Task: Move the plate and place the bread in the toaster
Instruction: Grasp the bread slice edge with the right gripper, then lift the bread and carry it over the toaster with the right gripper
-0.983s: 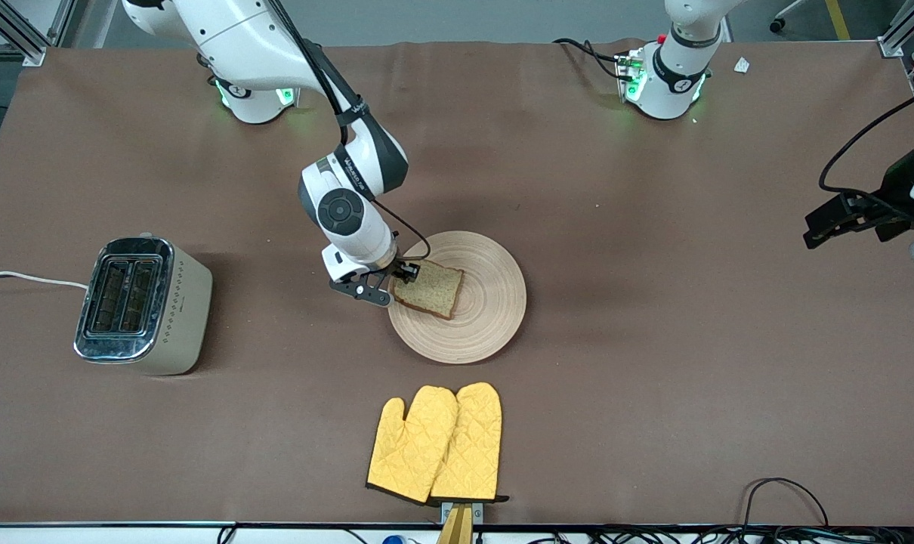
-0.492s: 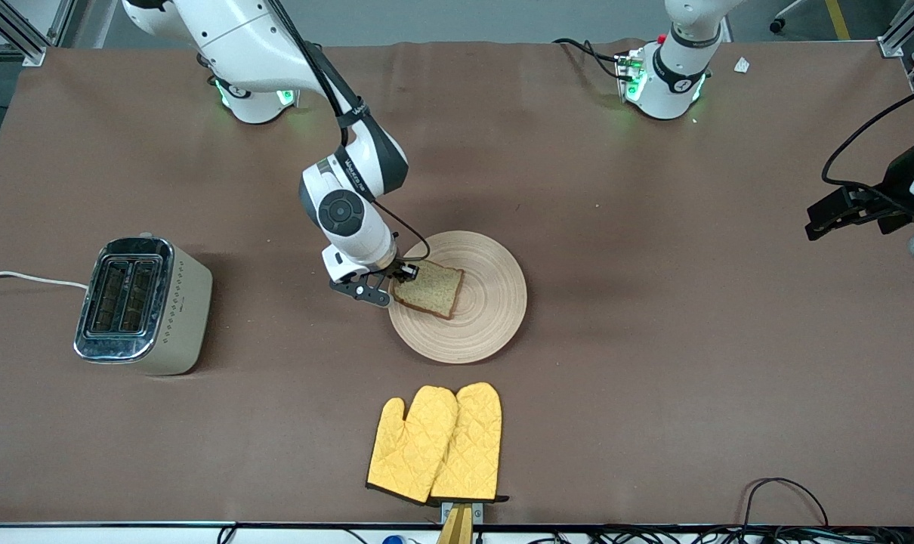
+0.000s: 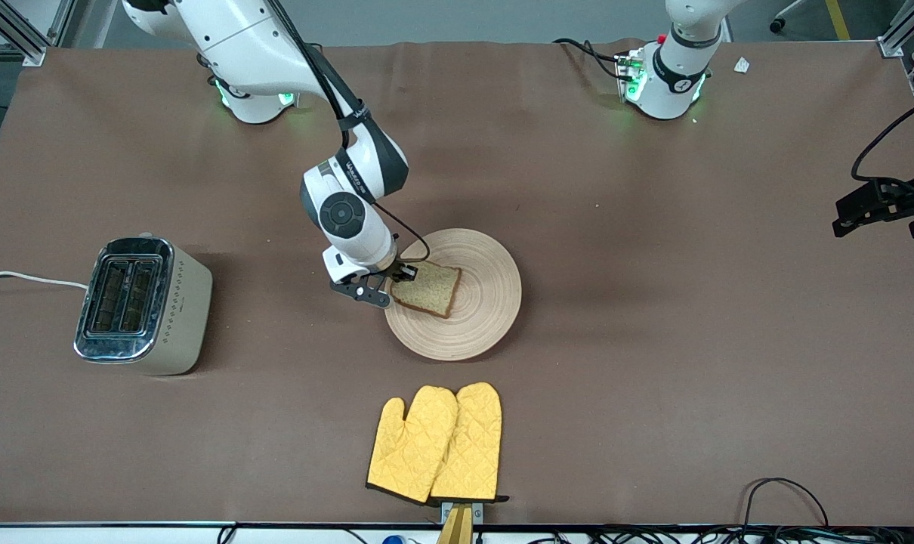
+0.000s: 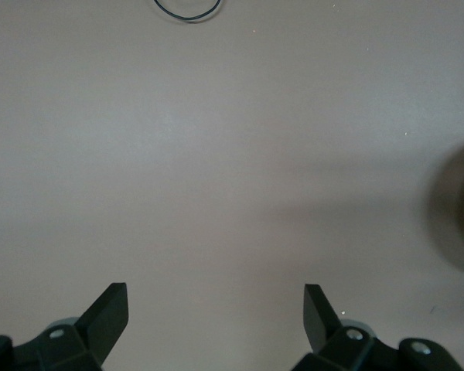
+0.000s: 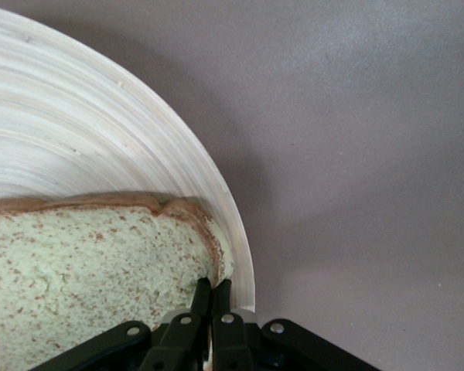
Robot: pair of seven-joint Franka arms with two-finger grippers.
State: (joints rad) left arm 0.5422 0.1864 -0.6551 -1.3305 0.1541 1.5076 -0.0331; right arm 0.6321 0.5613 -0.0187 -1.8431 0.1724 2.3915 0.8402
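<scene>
Lowest in the frame, nearest the front camera, a pair of yellow oven mitts [image 3: 434, 442] lay flat on the brown table [image 3: 653, 378], clear of everything else.

Just above them, at the frame's centre, sat the wooden plate [image 3: 487, 302]. The bread [image 3: 429, 289] lay flat on the part of it toward the right arm's end of the table, one corner reaching the rim.

The right gripper [image 3: 398, 278] was down at that corner. In the right wrist view its fingertips [image 5: 203, 297] were pressed together on the crust where it met the rim. It looked like a clenched pinch on the bread, though whether the rim was caught too could not be told.

The toaster [image 3: 141, 306] stood at about the same height in the frame, well apart from the plate toward the right arm's end, with its white cord [image 3: 26, 278] running off the frame edge.

The coming move turned on that line. The toaster lay sideways from the gripper, and its two slots ran lengthwise from low to high in the frame. The flat slice would probably have to be stood on edge and lined up with a slot.

The right arm was plainly the nearer one.

The left gripper [image 4: 215, 313] hung with jaws spread wide and empty over bare table at the left arm's end, waiting.
</scene>
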